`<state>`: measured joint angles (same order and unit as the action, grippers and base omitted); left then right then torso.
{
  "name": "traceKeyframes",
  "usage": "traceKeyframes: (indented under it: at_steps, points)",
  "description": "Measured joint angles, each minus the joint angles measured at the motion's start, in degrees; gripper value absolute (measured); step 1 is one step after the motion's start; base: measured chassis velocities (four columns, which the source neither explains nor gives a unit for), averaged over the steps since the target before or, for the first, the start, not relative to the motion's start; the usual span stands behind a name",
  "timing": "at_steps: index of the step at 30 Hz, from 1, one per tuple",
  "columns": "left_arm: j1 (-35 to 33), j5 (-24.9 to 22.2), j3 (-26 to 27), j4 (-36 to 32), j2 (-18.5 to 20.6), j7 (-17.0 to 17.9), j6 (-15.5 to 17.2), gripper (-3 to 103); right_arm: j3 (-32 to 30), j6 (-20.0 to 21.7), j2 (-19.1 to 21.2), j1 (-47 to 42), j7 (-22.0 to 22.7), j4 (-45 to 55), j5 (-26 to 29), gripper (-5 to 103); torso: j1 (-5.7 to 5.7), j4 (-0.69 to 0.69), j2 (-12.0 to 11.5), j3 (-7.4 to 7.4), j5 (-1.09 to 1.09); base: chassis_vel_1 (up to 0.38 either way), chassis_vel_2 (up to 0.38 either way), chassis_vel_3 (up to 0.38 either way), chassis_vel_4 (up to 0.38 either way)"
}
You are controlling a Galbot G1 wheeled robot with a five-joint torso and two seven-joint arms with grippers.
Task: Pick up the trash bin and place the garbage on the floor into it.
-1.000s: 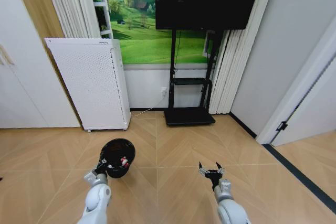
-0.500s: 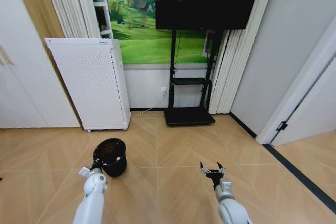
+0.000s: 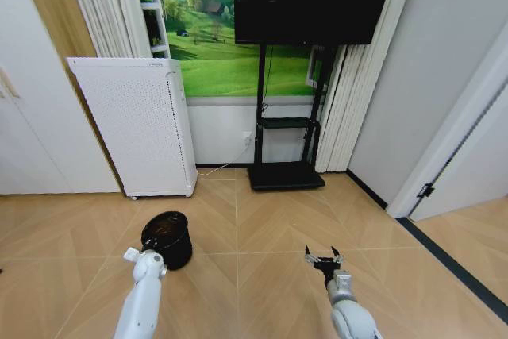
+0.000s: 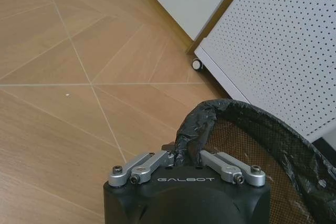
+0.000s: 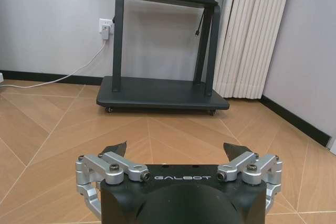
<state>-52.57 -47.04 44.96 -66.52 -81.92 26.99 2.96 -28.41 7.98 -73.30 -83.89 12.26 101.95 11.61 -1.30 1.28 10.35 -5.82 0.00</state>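
bin held at its rim by the left gripper

bin (image 3: 167, 239) stands upright on the wood floor (image 3: 254, 228), just ahead of the left gripper (image 4: 186, 157), whose fingers are clenched on the near rim and its black liner (image 4: 247, 129). beyond the gripper, behind the bin, stands a white perforated appliance (image 3: 135, 125). well apart on the other side, the right gripper (image 3: 324, 256) hovers over bare floor, fingers spread and grasping nothing, facing a black tv stand (image 5: 160, 90).
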Motion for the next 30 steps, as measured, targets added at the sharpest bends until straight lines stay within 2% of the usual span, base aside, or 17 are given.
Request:
traceKeyframes:
  at_steps: [11, 20, 25, 28, 30]
  points:
    - [1.77, -0.21, 1.05, 2.8, 0.37, 0.3, -0.58, 7, 0.3, -0.32, -0.8, -0.37, -0.13, -0.44, -1.15, 100, 0.0, 0.01, 0.0, 0.0, 0.0, 0.0, 0.0, 0.0, 0.0]
    - [3.34, -3.73, 1.02, 5.41, 1.32, -0.16, -0.42, 7, 0.23, -0.5, -1.07, -0.72, -0.16, -0.43, -1.65, 100, 0.01, 0.01, 0.0, 0.0, 0.0, 0.0, 0.0, 0.0, 0.0]
    - [3.57, -3.32, 0.96, 6.04, 1.36, -0.18, -1.12, 7, 0.23, -0.51, -1.23, -0.63, -0.17, -0.52, -1.86, 100, 0.01, 0.01, 0.0, 0.0, 0.0, 0.0, 0.0, 0.0, 0.0]
    - [3.91, -1.73, 0.81, 6.92, 1.52, -0.07, -2.6, 7, 0.22, -1.05, -1.43, -0.58, -0.96, -1.05, -2.79, 100, 0.0, 0.0, 0.0, 0.0, 0.0, 0.0, 0.0, 0.0, 0.0]
    - [4.03, -1.42, 0.8, 7.09, 1.52, 0.0, -2.76, 4, 0.22, -1.35, -1.54, -0.65, -1.12, -1.19, -3.03, 100, 0.0, 0.0, 0.0, 0.0, 0.0, 0.0, 0.0, 0.0, 0.0]
